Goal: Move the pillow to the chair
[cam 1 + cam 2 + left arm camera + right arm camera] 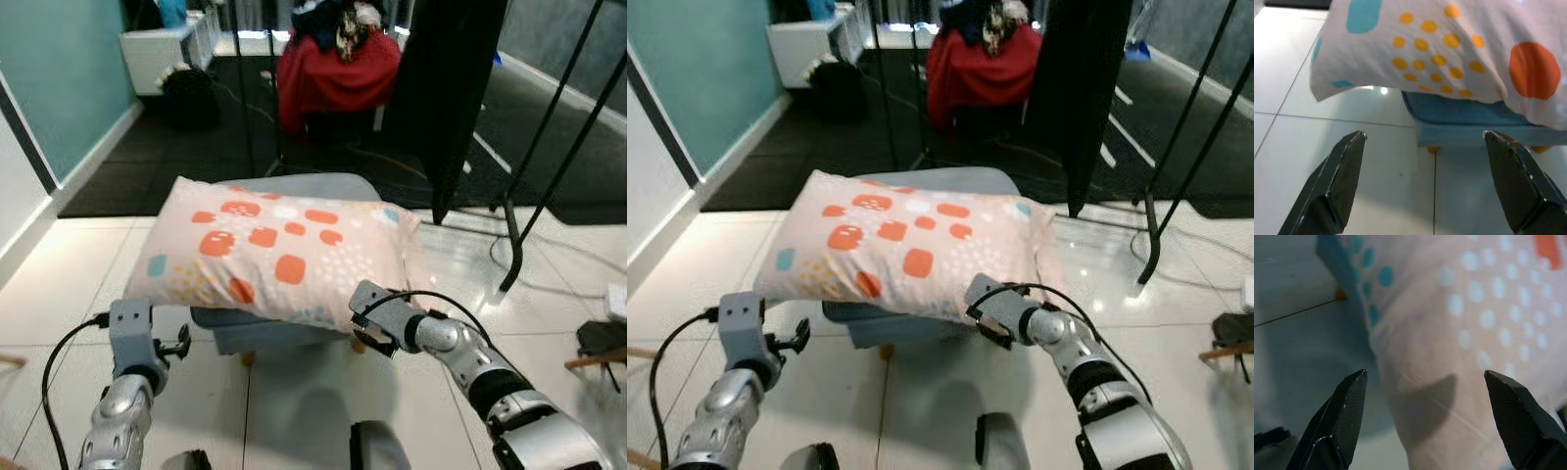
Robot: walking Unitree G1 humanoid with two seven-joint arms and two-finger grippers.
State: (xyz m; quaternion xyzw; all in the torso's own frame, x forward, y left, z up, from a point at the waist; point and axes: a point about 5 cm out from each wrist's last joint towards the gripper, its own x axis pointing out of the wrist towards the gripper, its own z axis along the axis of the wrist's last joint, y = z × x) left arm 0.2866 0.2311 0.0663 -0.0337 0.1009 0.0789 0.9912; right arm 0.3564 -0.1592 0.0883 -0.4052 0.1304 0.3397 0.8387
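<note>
A pale pink pillow with orange squares and small dots lies flat across the seat of a low blue-grey chair, overhanging its near edge. My left gripper is open, low at the pillow's near left corner, not touching it, with white floor between its fingers. My right gripper is open at the pillow's near right corner. The dotted fabric lies between its fingertips. I cannot tell whether they touch the pillow. The right wrist sits just in front of the pillow's edge.
The chair stands on glossy white tile. Behind it lies dark carpet with a red-draped seat piled with clothes, a black hanging cloth and slanted black stand poles. A white cabinet stands by the teal wall. Cables trail on the right.
</note>
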